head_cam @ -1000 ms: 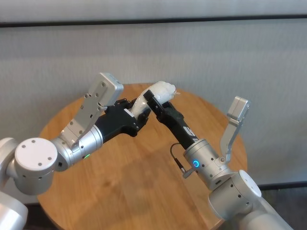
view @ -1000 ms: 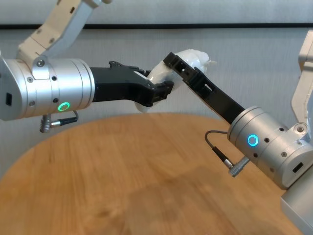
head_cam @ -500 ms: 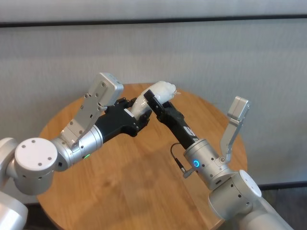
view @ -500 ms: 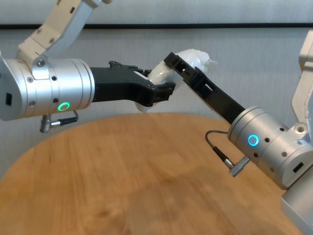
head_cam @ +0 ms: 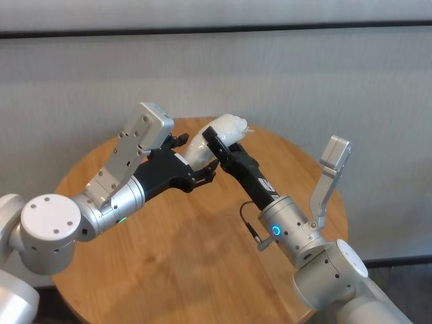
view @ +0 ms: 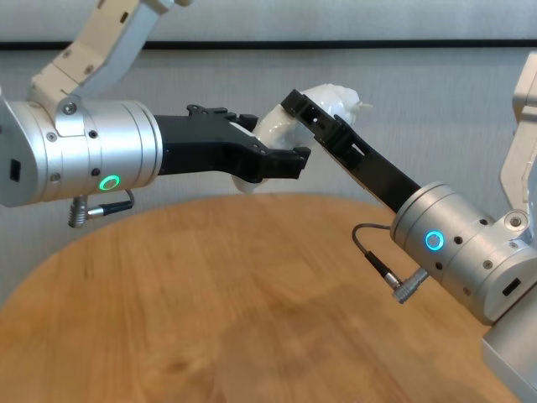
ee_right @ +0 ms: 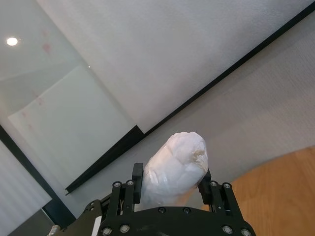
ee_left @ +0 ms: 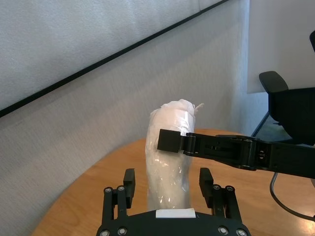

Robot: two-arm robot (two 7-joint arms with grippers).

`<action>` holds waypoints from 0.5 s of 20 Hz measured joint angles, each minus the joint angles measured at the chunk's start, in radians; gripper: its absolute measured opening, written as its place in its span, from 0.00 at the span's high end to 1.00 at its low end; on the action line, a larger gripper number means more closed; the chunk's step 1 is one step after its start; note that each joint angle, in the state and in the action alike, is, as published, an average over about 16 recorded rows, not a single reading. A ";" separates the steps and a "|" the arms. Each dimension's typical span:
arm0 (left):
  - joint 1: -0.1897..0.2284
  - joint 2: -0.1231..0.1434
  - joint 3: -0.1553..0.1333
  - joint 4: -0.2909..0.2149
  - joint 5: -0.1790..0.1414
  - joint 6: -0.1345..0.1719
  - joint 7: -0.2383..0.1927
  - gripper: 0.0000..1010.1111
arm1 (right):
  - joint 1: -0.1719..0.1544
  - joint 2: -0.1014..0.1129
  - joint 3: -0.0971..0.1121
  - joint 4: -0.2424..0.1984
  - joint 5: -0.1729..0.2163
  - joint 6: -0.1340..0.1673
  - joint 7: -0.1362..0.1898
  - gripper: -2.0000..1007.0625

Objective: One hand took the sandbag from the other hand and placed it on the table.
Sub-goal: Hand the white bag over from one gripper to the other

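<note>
The white sandbag (head_cam: 226,126) is held in the air above the far side of the round wooden table (head_cam: 202,256). My right gripper (head_cam: 219,135), with the blue ring, is shut on the sandbag's upper part; the right wrist view shows the bag (ee_right: 174,157) pinched between its fingers. My left gripper (head_cam: 191,156), with the green ring, is open around the bag's lower end. In the left wrist view its fingers (ee_left: 129,179) stand apart from the sandbag (ee_left: 170,147). In the chest view the two grippers meet at the sandbag (view: 331,96), high above the table (view: 210,302).
A grey wall with a dark horizontal strip stands close behind the table. My right arm's pale elbow link (head_cam: 331,175) rises over the table's right edge. A cable plug (head_cam: 251,229) sticks out of the right wrist.
My left gripper's fingers have spread apart and let go of the sandbag's lower end. My right gripper still holds the bag in the same place.
</note>
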 joint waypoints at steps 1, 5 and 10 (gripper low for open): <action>0.000 0.000 0.000 0.000 0.000 0.000 0.000 0.16 | 0.000 0.000 0.000 0.000 0.000 0.000 0.000 0.34; 0.000 0.000 0.000 0.000 0.000 0.000 0.000 0.08 | 0.000 0.000 0.000 0.000 0.000 0.000 0.000 0.34; 0.000 0.000 0.000 0.000 0.000 0.000 0.000 0.02 | 0.000 0.000 0.000 0.000 0.000 0.000 0.000 0.34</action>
